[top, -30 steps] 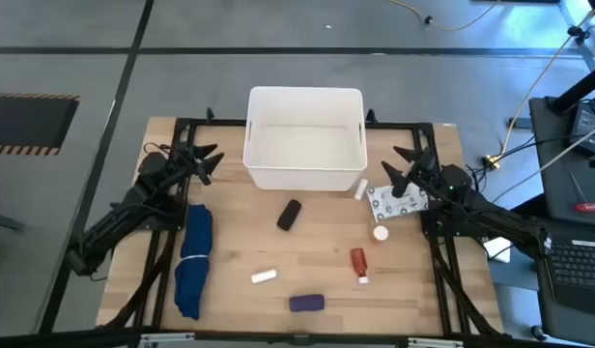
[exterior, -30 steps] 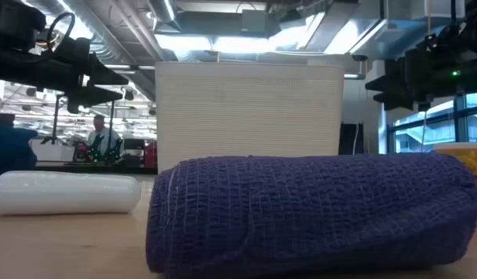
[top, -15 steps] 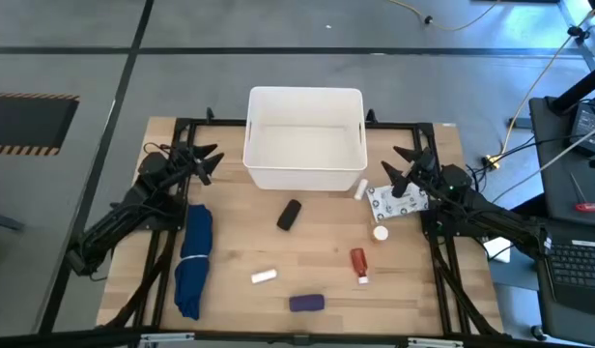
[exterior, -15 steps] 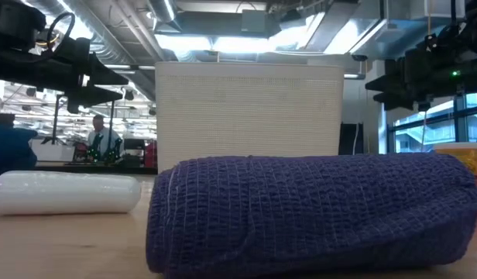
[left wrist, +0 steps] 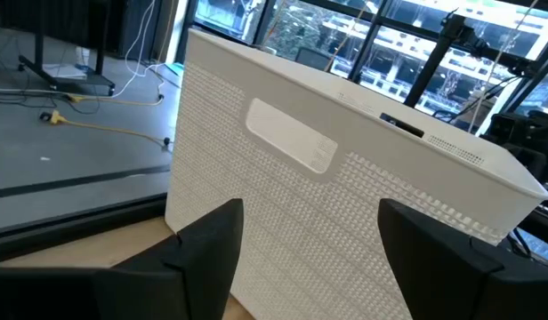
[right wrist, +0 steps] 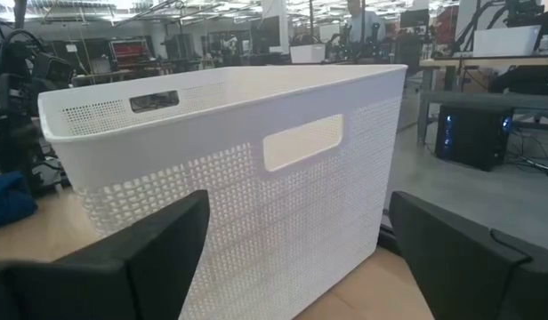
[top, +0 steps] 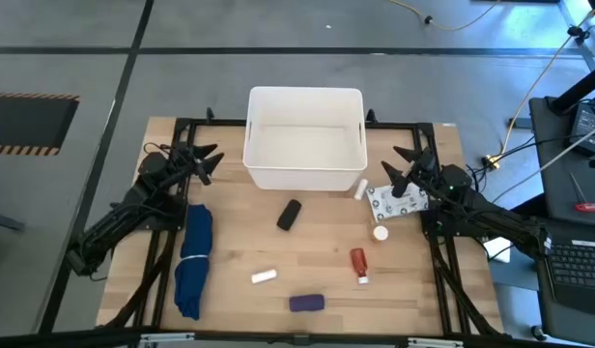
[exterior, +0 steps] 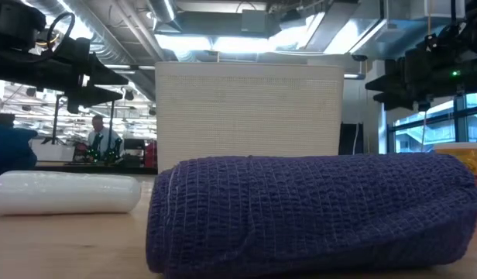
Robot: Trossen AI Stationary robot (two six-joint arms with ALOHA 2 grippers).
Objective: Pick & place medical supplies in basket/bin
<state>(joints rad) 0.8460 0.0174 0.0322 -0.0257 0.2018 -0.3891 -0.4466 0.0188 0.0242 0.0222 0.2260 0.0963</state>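
Waiting on either side of the white basket (top: 304,137), we hold both arms raised and parked — the left gripper (top: 203,159) just beside the basket's left wall, the right gripper (top: 406,166) just beside its right wall. Each has its fingers spread wide with nothing between them; both wrist views look past the parted fingers straight at a perforated side of the basket. We judge this a ready pose with no pick begun, since the basket looks empty and every supply lies on the wooden table (top: 326,275) in front of it.

Nearest the basket's front right corner is a small white roll (top: 360,188), with the silvery blister pack (top: 394,202) just beside it, close under our right gripper. A white-capped vial (top: 380,232) lies a little farther out from the basket, then the red tube (top: 359,262). The black oblong piece (top: 290,215) lies near the middle of the basket's front wall. Well out from the basket are a second white roll (top: 265,276) and the purple oblong (top: 306,303) — the latter fills the low view.

A long folded blue cloth (top: 192,260) lies out from the basket's front left corner, below our left gripper. Nothing covers the supplies; only the basket's tall walls need clearing on each drop.
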